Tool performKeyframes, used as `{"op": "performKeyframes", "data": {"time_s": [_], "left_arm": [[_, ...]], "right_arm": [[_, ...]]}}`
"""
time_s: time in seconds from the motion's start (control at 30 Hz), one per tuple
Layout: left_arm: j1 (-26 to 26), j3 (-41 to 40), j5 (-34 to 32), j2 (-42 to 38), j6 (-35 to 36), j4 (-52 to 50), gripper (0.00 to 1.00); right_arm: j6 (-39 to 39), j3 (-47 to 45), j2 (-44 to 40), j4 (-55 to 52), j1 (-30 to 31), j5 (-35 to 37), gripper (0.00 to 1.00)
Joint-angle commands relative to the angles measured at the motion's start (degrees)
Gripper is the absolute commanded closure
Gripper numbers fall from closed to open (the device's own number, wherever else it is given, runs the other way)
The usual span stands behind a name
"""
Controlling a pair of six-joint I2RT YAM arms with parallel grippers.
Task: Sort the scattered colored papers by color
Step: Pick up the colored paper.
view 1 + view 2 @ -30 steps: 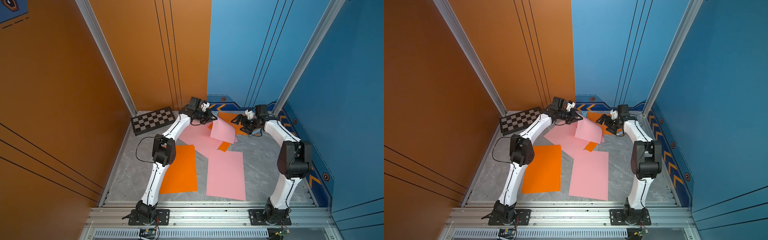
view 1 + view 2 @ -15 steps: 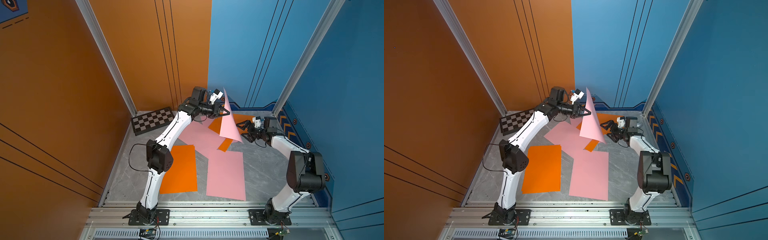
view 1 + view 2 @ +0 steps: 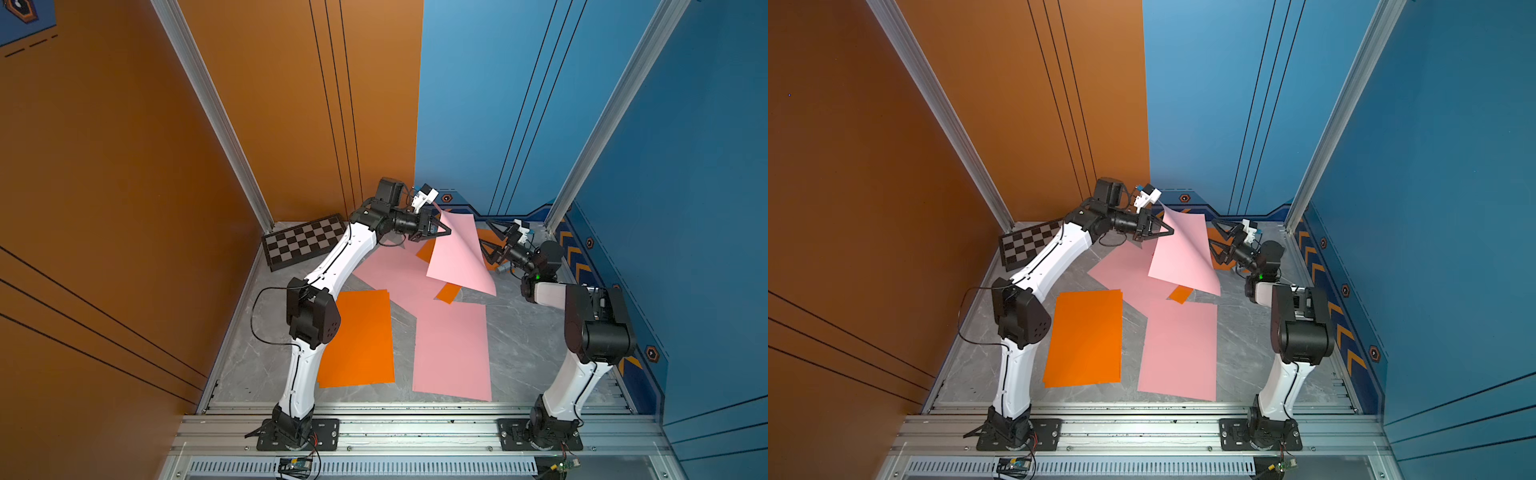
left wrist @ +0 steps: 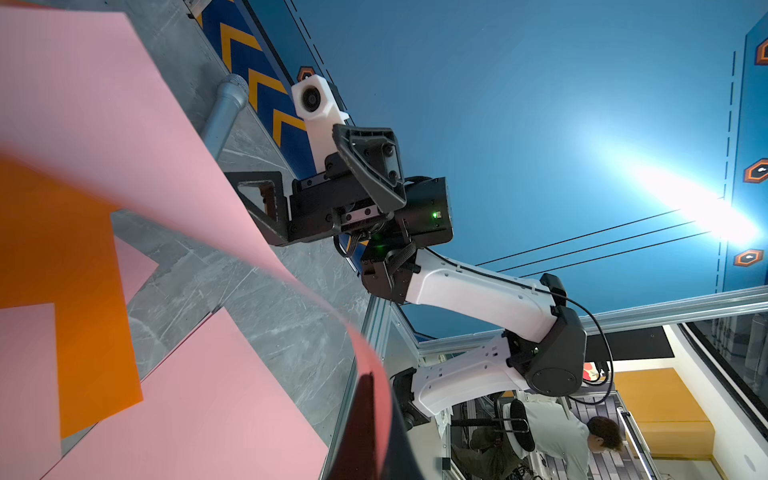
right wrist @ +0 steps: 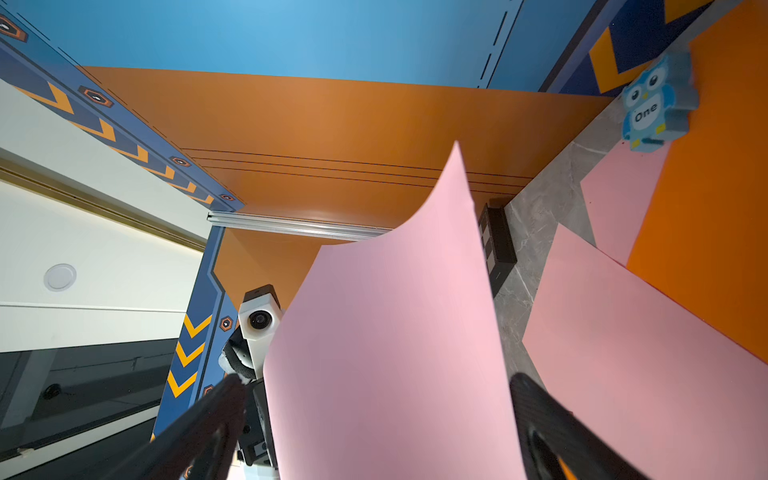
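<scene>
Held above the floor at the back centre, a pink paper curls down from one corner, and my left gripper is shut on that corner. My right gripper stands open just right of the sheet's free edge, over an orange paper. In the right wrist view the pink sheet hangs in front of the gripper, between its spread fingers. On the floor lie an orange paper, a pink paper, another pink paper and a partly covered orange one.
A black-and-grey chessboard lies at the back left by the orange wall. A blue owl figure stands beside the back orange sheet. A grey cylinder lies by the back orange sheet. Walls close in on three sides.
The left gripper has lifted the pink paper off the floor pile and now carries it higher and further right. The right arm has risen, still open.
</scene>
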Motion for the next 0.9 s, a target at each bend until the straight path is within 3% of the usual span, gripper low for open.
{"op": "performKeyframes", "data": {"time_s": [0.0,0.1,0.37,0.47,0.53,0.6,0.73,0.87], "left_arm": [[0.9,2.6,2.7,0.2,0.2,0.0,1.00],[1.3,2.0,2.6,0.2,0.1,0.0,1.00],[1.2,1.1,1.3,-0.8,-2.0,0.0,1.00],[0.1,-2.9,-1.4,-3.0,-2.8,0.0,1.00],[-1.1,-8.0,-3.9,-5.7,-2.1,0.0,1.00],[-2.8,-13.4,-7.3,-8.6,-1.0,0.0,1.00],[-8.8,-22.6,-13.3,-12.2,1.3,0.0,1.00],[-12.4,-26.2,-17.8,-14.0,2.3,0.0,1.00]], "right_arm": [[2.6,-0.1,-0.9,5.4,0.4,-1.3,0.00],[2.0,-0.8,-1.0,4.6,0.7,-1.6,0.01],[-21.6,-2.7,-7.8,-25.6,0.2,-0.1,0.01],[-41.8,1.1,-13.2,-56.6,-0.6,7.8,0.00],[-56.5,6.6,-16.0,-79.3,0.0,20.7,0.00],[-58.8,7.3,-17.6,-83.5,-0.8,25.4,0.00],[-57.7,6.0,-19.7,-83.9,-4.1,27.0,0.00],[-57.8,5.5,-21.9,-84.2,-5.0,27.6,0.00]]}}
